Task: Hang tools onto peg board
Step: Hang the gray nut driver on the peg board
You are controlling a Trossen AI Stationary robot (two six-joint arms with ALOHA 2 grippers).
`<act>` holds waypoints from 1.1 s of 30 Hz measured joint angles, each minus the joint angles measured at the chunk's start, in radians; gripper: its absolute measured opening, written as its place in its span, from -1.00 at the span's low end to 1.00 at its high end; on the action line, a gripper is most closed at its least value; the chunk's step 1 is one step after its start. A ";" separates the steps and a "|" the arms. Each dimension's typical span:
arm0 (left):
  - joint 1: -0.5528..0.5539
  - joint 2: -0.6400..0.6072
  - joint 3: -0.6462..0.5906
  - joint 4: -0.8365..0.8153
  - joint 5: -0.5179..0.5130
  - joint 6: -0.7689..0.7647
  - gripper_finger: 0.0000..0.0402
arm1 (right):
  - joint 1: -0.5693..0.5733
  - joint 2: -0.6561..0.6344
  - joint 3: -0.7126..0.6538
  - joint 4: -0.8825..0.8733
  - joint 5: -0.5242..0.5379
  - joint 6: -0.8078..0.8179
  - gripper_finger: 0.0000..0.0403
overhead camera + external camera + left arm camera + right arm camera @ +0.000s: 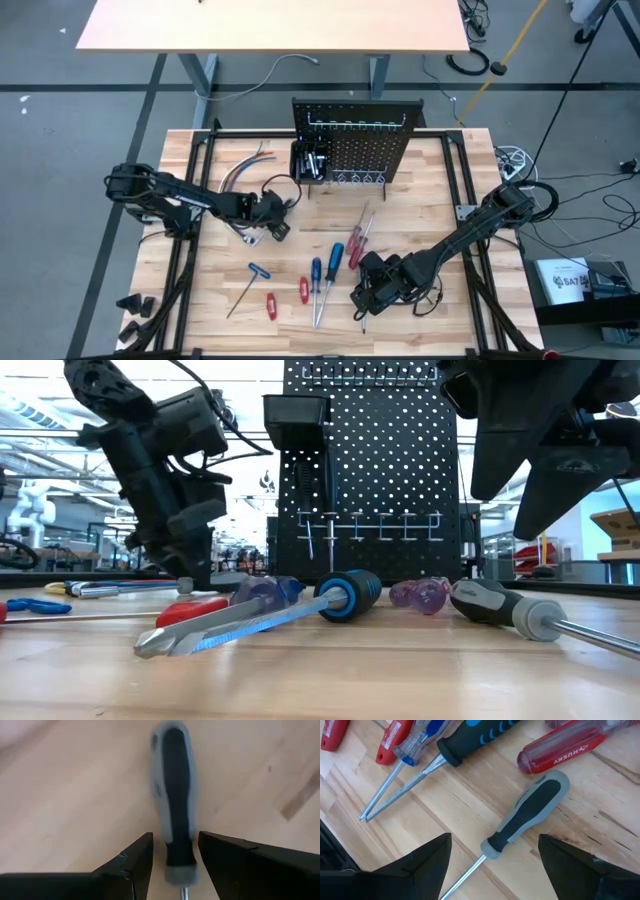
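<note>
The left fingers are spread, one on each side of a grey screwdriver lying flat on the table. They straddle the handle near its shaft end, and a thin gap shows on both sides, so nothing is gripped. The left gripper sits low over the left-centre of the table, in front of the peg board and near a bundle of wires.

The right fingers are also released and set wide apart. They hover above another grey screwdriver, which lies on the wood between them without touching either. The right gripper hangs over the near-right part of the table.

Just beyond that screwdriver lie a red screwdriver, a black-and-blue one and a clear blue one. The last two shafts run side by side and meet at their tips. Farther left on the table are two small red handles and a T-handled tool.

The peg board stands upright at the middle of the table's far edge, with a row of hooks across its front. A black bin is fixed to its left side, and what it holds is too small to make out. All the tools named lie on the table, well apart from the board.
</note>
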 joint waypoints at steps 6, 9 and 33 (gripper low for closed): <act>-0.025 0.079 0.007 0.026 -0.026 0.033 -0.18 | 0.001 0.000 0.000 0.006 -0.021 -0.001 0.44; -0.044 0.083 0.005 0.041 -0.048 0.060 -0.19 | 0.005 0.000 0.000 0.009 -0.031 -0.001 0.44; -0.280 -0.110 -0.003 0.622 0.073 0.394 -0.65 | 0.229 0.003 0.243 0.133 0.746 -0.579 0.44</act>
